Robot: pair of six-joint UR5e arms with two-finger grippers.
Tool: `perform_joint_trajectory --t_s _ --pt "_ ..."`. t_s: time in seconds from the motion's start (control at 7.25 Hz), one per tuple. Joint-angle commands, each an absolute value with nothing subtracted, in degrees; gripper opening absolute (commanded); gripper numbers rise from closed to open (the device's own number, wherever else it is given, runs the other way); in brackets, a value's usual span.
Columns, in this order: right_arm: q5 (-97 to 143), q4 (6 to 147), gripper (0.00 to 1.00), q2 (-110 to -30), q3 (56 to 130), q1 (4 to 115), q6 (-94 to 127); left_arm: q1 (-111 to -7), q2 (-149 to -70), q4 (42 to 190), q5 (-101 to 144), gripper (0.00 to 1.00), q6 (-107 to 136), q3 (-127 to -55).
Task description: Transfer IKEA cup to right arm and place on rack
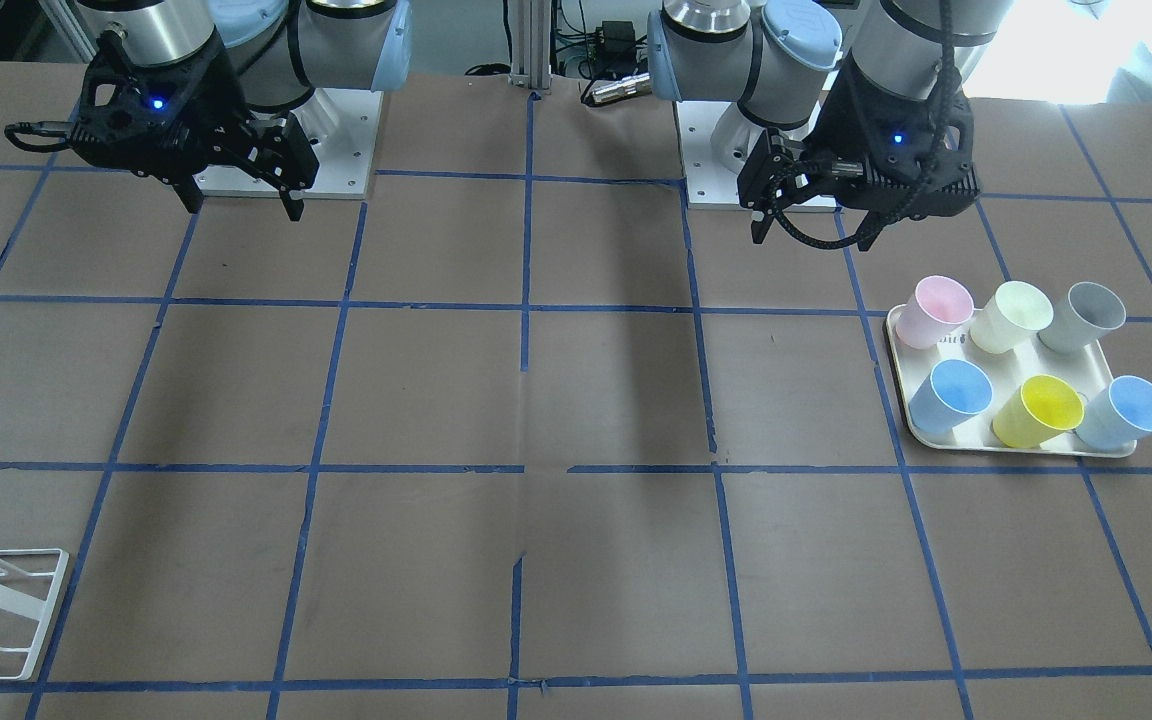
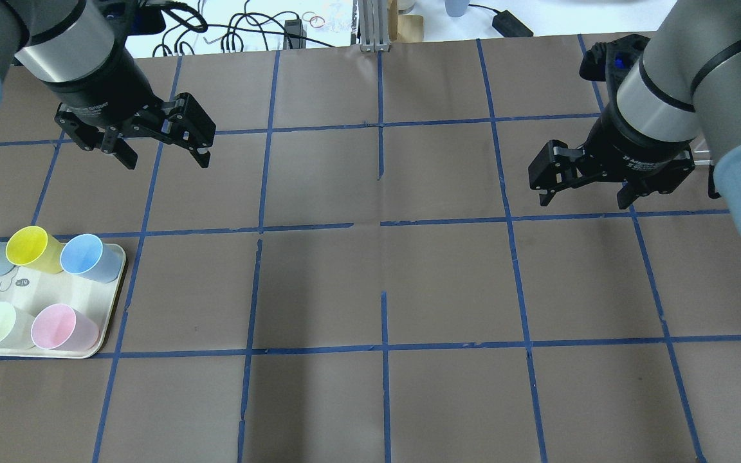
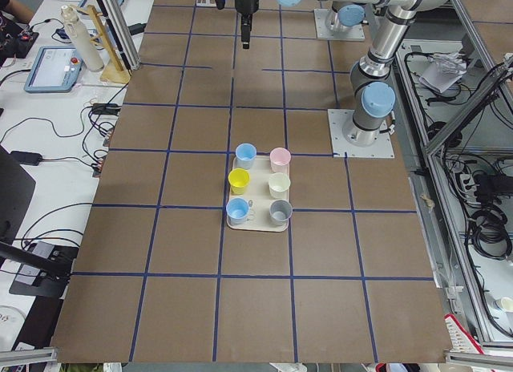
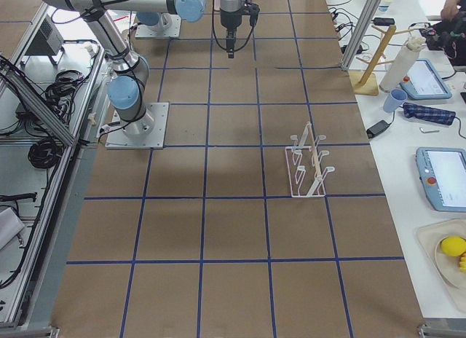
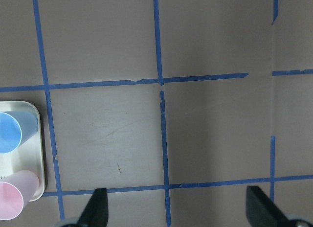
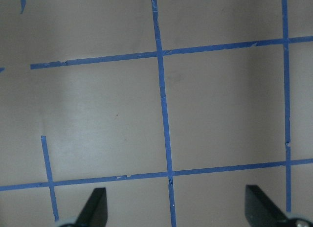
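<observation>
Arms both hang above the brown gridded table [image 2: 448,283], close to my base side, wrists pointing down. My left gripper [image 2: 166,157] is spread wide and has nothing between its fingers or touching them. It hovers over bare table, to the right of the tray. My left wrist camera catches only that tray's corner, with a blue cup [image 5: 14,131] and the pink cup [image 5: 13,200].

My right gripper [image 2: 584,200] is spread just as wide, also empty, above bare tape squares well apart from everything.

The IKEA cup [image 1: 1011,315] stands mouth up on the tray on my left side. It is in the row nearer me, between the pink cup and the grey cup [image 1: 1083,316]. A yellow cup [image 1: 1039,410] and blue ones fill the other row.

The rack [image 4: 307,165] sits on the table far off on my right side, near the operators' edge.

There is a small drawing and a mark on the tray floor, and white print on my wrists, but all are too small for me to read.
</observation>
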State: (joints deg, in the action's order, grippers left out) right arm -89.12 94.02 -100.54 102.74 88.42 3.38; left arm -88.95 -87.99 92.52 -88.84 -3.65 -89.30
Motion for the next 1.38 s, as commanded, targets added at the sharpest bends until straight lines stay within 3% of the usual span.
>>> perform_joint_trajectory --t_s 0.0,0.41,1.24 --pt "-89.21 93.52 1.0 -100.55 102.74 88.42 2.91 -89.12 -87.8 92.37 -88.77 1.0 -3.78 -89.3" --pt "-88.95 93.52 1.0 -100.63 102.57 88.5 3.51 -87.9 -86.31 92.63 -89.03 1.0 -7.79 -91.57" --pt "-81.63 93.87 1.0 -99.85 102.65 88.42 2.9 -56.75 -83.76 87.67 -88.59 1.0 -50.9 -102.55"
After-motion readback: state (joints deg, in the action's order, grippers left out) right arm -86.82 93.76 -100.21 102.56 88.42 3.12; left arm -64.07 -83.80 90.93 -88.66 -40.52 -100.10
